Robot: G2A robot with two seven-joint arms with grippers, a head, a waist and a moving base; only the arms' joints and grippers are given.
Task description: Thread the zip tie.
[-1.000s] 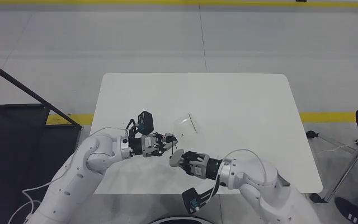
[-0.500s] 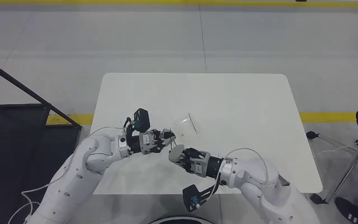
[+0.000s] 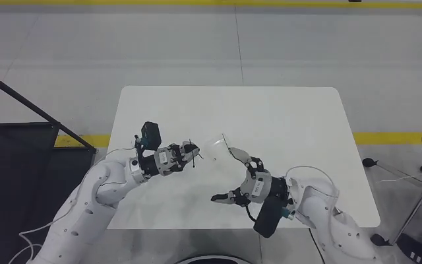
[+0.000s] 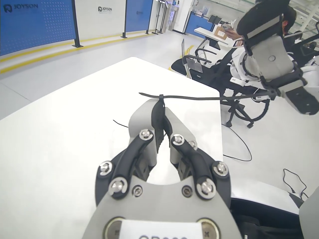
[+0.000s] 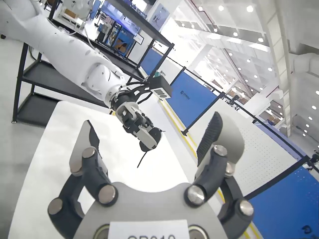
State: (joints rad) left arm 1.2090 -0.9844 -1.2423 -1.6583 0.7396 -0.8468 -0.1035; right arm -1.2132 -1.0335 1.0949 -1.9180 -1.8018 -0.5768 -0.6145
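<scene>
My left gripper (image 3: pixel 189 152) (image 4: pixel 160 103) is shut on a black zip tie (image 4: pixel 189 98) and holds it above the white table (image 3: pixel 290 119). The strap runs sideways across the fingertips, with the small head (image 4: pixel 161 97) right at them and a short tip sticking out beyond it. The long end points toward my right gripper (image 3: pixel 229 175) (image 5: pixel 152 123), which is open wide with nothing between its fingers. In the right wrist view the zip tie (image 5: pixel 141 159) hangs from the left gripper, a short way ahead of the open fingers.
A clear plastic bag (image 3: pixel 220 146) lies on the table just behind the two grippers. A black rack (image 3: pixel 26 132) stands off the table's left side. The far and right parts of the table are bare.
The right gripper was close against the left gripper; it has opened and drawn back to the right. The left gripper shifted slightly back and left, still holding the zip tie.
</scene>
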